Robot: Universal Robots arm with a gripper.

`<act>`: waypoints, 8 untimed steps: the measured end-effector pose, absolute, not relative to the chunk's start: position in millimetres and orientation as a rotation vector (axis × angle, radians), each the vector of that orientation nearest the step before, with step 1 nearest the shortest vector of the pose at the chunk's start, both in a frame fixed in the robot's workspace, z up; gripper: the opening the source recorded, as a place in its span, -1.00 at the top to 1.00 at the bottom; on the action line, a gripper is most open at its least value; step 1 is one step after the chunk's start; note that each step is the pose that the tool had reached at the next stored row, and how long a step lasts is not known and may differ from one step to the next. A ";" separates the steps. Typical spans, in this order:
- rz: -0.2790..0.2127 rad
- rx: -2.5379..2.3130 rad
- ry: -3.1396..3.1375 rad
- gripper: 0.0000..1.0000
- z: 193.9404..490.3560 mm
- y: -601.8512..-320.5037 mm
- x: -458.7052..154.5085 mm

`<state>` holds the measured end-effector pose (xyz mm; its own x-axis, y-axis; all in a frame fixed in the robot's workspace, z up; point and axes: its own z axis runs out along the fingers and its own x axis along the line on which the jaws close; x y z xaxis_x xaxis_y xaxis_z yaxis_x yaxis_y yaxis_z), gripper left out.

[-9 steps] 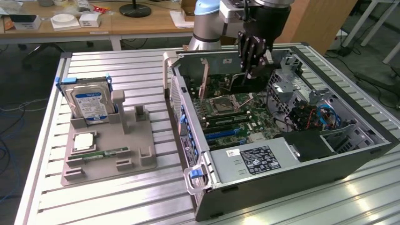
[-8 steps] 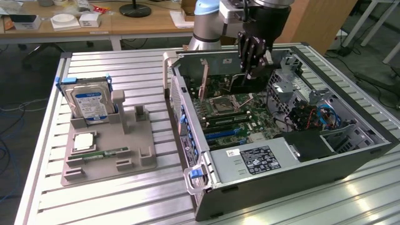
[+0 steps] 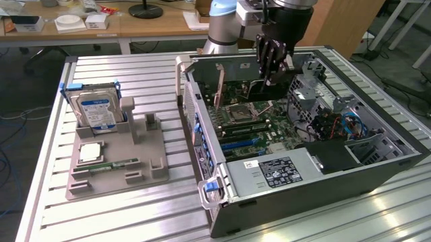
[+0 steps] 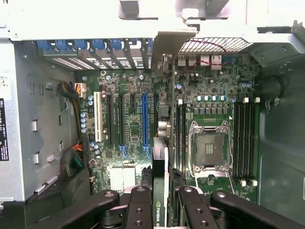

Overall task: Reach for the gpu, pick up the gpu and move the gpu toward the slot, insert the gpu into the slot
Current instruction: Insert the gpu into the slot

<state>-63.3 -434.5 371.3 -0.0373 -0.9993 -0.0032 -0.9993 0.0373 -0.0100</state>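
Gripping the gpu [image 4: 158, 191] edge-on, the fingers [image 4: 140, 210] hold it above the motherboard [image 4: 209, 86]: picked up, not yet seated in the slot [image 4: 145, 119].

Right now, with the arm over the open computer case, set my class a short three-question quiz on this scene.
1. True or false: the gripper is shut on the gpu.
2. The gpu is: A) seated in the slot; B) held over the motherboard; C) lying on the table.
3. Fill in: a blue-labelled ___ stands upright in the grey holder.
Key: 1 true; 2 B; 3 hard drive.
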 end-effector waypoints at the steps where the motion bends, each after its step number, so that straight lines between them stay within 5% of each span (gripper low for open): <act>1: -0.008 -2.173 2.256 0.48 371.4 -434.5 -63.3; 8: -0.008 -2.173 2.256 0.48 371.3 -434.5 -63.1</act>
